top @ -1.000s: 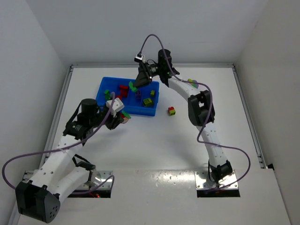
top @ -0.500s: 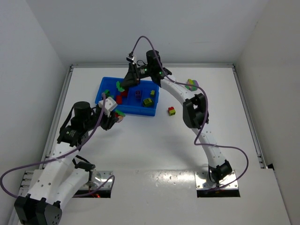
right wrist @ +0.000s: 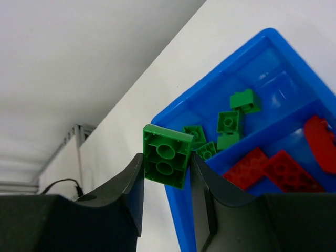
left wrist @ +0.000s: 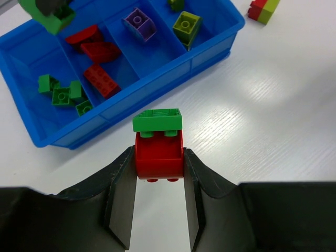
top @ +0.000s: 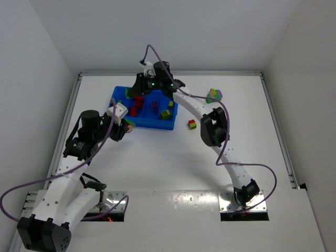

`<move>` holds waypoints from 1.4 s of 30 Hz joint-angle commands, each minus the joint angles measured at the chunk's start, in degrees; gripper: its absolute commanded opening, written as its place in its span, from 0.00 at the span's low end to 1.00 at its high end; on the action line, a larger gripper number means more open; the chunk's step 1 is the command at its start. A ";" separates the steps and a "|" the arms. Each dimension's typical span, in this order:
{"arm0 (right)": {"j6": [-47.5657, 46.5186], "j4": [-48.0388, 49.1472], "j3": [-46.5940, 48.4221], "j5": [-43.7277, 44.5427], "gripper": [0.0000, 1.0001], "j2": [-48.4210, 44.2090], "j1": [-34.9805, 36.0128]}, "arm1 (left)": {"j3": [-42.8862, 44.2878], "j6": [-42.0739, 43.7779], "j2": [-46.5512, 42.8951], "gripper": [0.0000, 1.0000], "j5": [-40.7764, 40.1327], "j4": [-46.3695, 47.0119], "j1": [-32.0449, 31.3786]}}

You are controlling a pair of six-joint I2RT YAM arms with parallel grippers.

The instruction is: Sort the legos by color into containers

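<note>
right gripper point(right wrist: 165, 173), clamped on a square green plastic brick point(right wrist: 167, 156), is swinging left over the green end compartment point(right wrist: 278, 84) of the bright blue divided plastic tray point(left wrist: 157, 84), so a drop's looking close, while left gripper point(left wrist: 159, 170) is hanging just outside the tray clutching a red-and-green brick stack point(left wrist: 159, 152).

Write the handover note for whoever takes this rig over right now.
Left gripper shut on a red-and-green clump, near the blue tray's front wall.
Right gripper shut on a green brick above the tray's green compartment.
Done: green bricks, red bricks, a purple brick and yellow-green bricks lie in separate compartments.
Left: release the green brick, split the held clump, fetch the red-and-yellow clump and the multicoloured clump from the table.
</note>
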 commanded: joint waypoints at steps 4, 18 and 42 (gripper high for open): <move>-5.05 8.20 2.76 4.49 0.00 3.36 3.43 | 2.59 -2.12 -0.10 0.06 -2.25 0.82 2.26; -8.83 9.87 5.24 12.66 0.45 9.60 6.96 | 2.06 -1.60 -0.10 0.05 -2.17 0.28 2.79; 21.49 56.50 -27.67 -39.71 0.90 -13.58 -7.46 | 5.22 -0.37 9.82 0.05 27.45 -1.65 4.46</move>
